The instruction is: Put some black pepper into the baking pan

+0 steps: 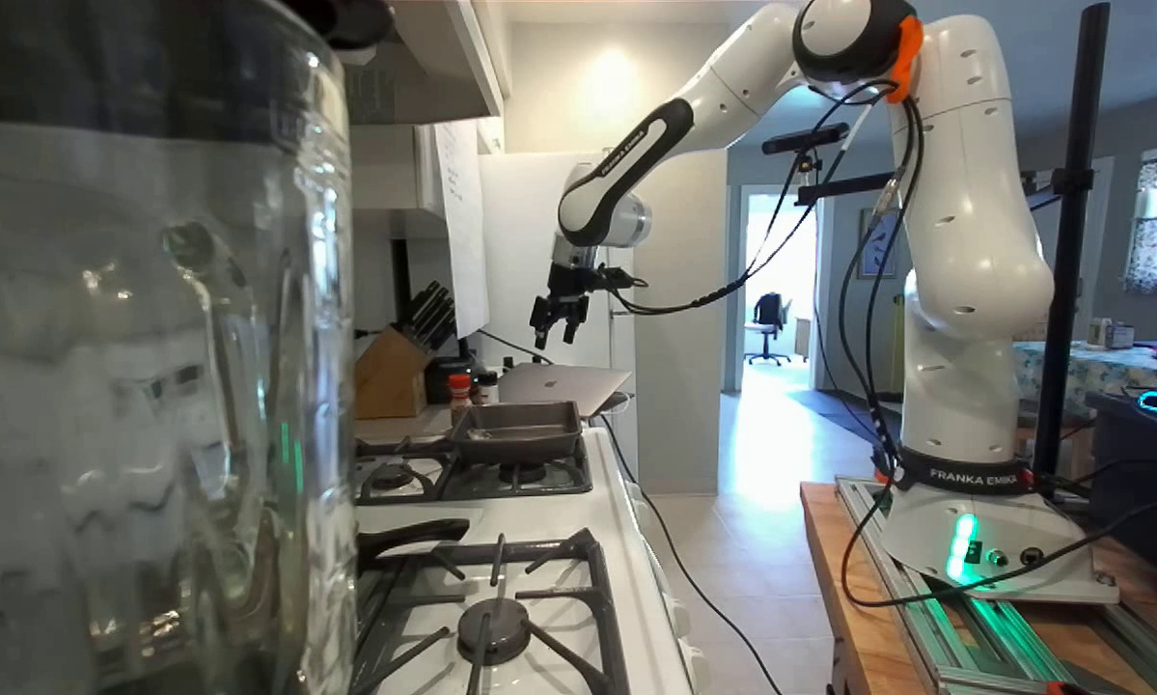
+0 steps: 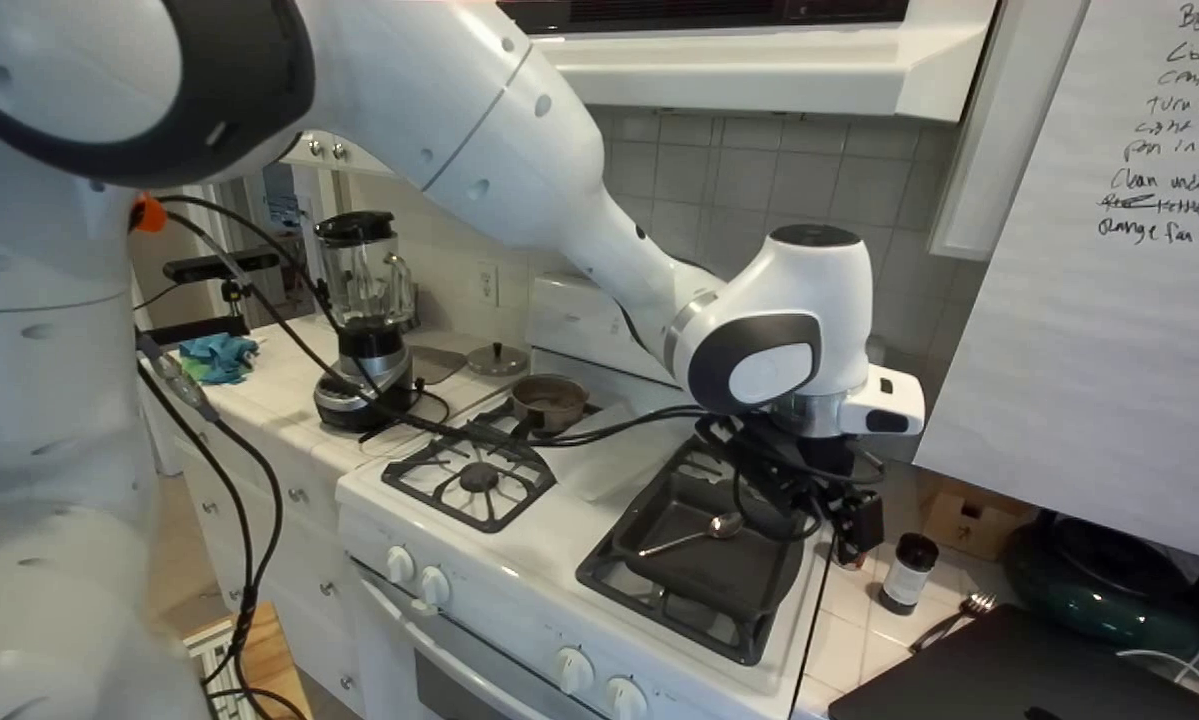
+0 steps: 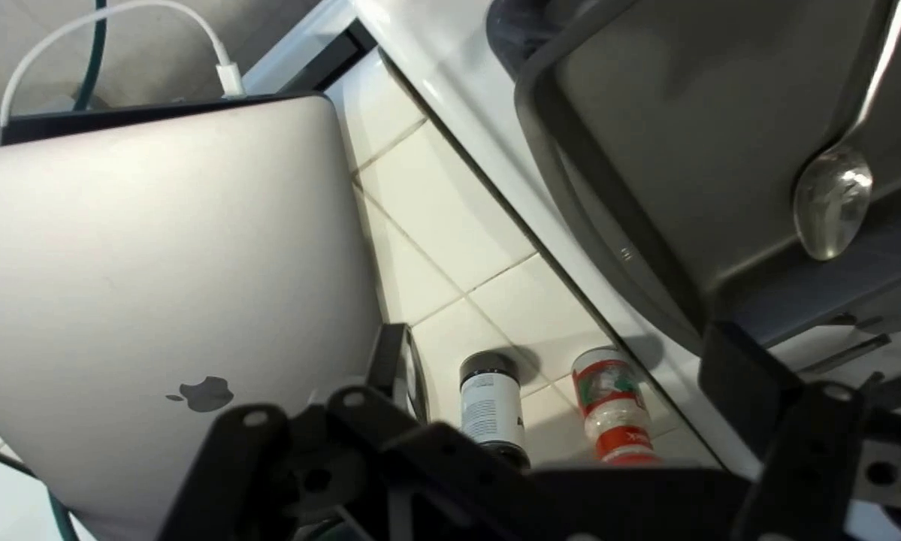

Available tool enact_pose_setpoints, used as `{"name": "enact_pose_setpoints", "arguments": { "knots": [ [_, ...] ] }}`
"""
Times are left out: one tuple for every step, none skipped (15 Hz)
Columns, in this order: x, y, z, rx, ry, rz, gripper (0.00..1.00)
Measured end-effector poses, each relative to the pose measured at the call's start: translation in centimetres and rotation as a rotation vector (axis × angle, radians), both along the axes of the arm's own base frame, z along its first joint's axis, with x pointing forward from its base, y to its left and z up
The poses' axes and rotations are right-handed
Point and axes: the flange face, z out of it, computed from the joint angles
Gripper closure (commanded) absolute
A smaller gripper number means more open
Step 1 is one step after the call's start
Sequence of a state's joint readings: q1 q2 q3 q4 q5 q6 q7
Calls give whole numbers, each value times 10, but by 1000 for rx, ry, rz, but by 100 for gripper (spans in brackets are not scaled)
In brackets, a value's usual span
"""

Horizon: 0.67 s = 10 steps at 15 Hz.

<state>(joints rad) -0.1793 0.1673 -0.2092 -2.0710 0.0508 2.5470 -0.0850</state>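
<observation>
The baking pan (image 1: pixel 517 436) rests on a stove burner grate, with a metal spoon (image 3: pixel 832 199) lying inside. On the tiled counter beside the stove stands a jar with a white label and dark ends (image 3: pixel 491 406), apparently the black pepper; it also shows upright as a black-capped jar (image 2: pixel 907 572) in an exterior view. Close to it is a red-capped shaker (image 3: pixel 612 398) with pale contents. My gripper (image 3: pixel 566 368) hangs above both containers, its fingers wide apart and nothing held. In an exterior view the gripper (image 1: pixel 555 333) points downward, higher than the pan.
A closed laptop (image 3: pixel 195 263) lies on the counter close to the jar. A fork (image 2: pixel 977 603) and a wooden knife block (image 1: pixel 395 375) are nearby. A pot (image 2: pixel 549 402) sits on a back burner, and a blender (image 2: pixel 367 290) stands beyond the stove.
</observation>
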Motion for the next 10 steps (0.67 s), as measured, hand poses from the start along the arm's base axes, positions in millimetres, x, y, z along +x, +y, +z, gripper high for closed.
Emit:
{"name": "enact_pose_setpoints", "arguments": {
  "knots": [
    [5, -5, -9, -11, -11, -8, 0],
    [10, -10, -18, -22, -22, -19, 0],
    [16, -15, -28, -31, -29, -27, 0],
    [23, -21, -37, -40, -34, -32, 0],
    [29, -25, -45, -49, -39, -36, 0],
    [36, -30, -53, -58, -44, -37, 0],
    [43, -33, -59, -66, -48, -37, 0],
    [50, -35, -65, -73, -52, -35, 0],
    [58, -37, -70, -80, -58, -32, 0],
    [65, -38, -76, -86, -61, -28, 0]
  ]
}}
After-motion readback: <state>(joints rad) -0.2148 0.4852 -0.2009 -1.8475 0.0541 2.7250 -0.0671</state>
